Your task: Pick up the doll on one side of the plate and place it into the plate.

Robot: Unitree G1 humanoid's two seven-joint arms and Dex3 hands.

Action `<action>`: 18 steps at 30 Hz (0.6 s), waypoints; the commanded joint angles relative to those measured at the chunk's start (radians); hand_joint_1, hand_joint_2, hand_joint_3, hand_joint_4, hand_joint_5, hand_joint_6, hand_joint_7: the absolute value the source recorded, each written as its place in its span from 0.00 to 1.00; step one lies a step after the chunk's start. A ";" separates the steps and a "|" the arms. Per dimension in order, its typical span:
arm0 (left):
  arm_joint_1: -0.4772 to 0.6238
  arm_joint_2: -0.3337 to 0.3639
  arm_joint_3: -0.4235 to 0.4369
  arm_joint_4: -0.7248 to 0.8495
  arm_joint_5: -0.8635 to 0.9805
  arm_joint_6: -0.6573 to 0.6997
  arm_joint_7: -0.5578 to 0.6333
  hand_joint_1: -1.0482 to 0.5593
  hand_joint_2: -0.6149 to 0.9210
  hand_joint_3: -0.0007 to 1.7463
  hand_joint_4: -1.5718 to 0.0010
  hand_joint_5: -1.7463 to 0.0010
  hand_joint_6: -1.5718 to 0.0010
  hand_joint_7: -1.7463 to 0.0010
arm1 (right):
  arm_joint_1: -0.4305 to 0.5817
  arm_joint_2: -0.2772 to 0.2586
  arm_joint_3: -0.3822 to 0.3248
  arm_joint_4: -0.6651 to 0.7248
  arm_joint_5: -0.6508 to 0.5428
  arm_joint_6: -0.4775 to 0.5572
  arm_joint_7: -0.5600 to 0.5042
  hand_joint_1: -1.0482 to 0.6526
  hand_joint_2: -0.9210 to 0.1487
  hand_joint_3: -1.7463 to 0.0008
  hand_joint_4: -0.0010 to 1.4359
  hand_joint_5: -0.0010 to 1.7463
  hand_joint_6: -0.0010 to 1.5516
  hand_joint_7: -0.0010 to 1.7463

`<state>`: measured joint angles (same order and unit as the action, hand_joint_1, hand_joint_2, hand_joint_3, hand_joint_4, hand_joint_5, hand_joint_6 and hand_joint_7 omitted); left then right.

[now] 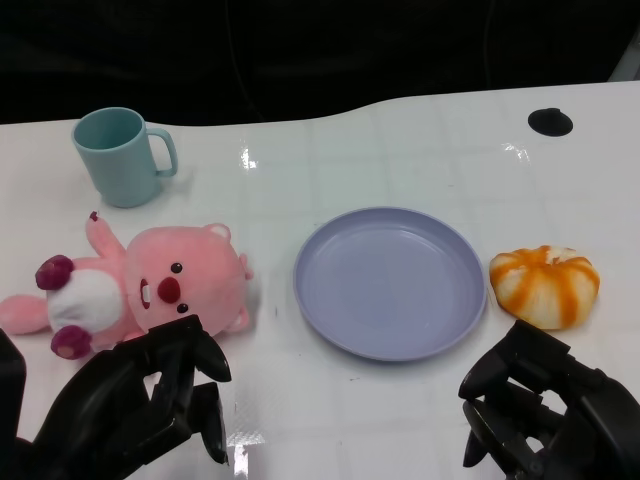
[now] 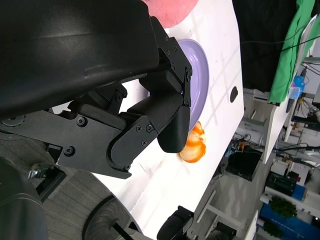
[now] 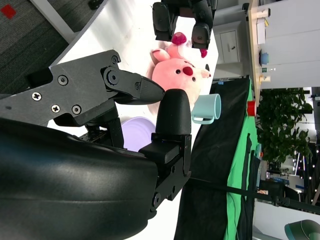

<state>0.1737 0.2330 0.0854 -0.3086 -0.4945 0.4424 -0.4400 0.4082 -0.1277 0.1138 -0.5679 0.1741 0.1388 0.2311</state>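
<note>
A pink plush doll (image 1: 150, 285) with a white belly and purple paws lies on the white table, left of the lavender plate (image 1: 390, 282). The right wrist view shows the doll (image 3: 180, 75) and the plate (image 3: 134, 134) too. In the left wrist view a pink bit of doll (image 2: 170, 10) and the plate (image 2: 197, 85) appear. My left hand (image 1: 140, 405) hovers just in front of the doll, fingers apart and holding nothing. My right hand (image 1: 545, 410) hangs near the front edge, right of the plate, also holding nothing. Nothing lies in the plate.
An orange-and-white striped plush ball (image 1: 545, 285) sits just right of the plate. A teal mug (image 1: 122, 155) stands at the back left. A small black disc (image 1: 550, 122) lies near the far right edge of the table.
</note>
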 commanded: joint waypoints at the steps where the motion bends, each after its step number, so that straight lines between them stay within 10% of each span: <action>1: -0.002 0.014 0.003 -0.004 0.010 -0.002 0.003 0.53 0.74 0.69 0.48 0.00 0.57 0.04 | 0.001 -0.008 -0.006 -0.011 -0.001 0.003 -0.004 0.41 0.03 0.66 0.40 1.00 0.30 0.92; 18: -0.007 0.017 0.001 -0.006 0.022 -0.001 0.000 0.53 0.73 0.69 0.48 0.00 0.57 0.04 | -0.002 -0.011 -0.007 -0.024 -0.004 0.024 -0.010 0.41 0.03 0.66 0.41 0.99 0.31 0.92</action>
<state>0.1717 0.2341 0.0852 -0.3088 -0.4807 0.4425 -0.4400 0.4061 -0.1284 0.1137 -0.5798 0.1725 0.1598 0.2248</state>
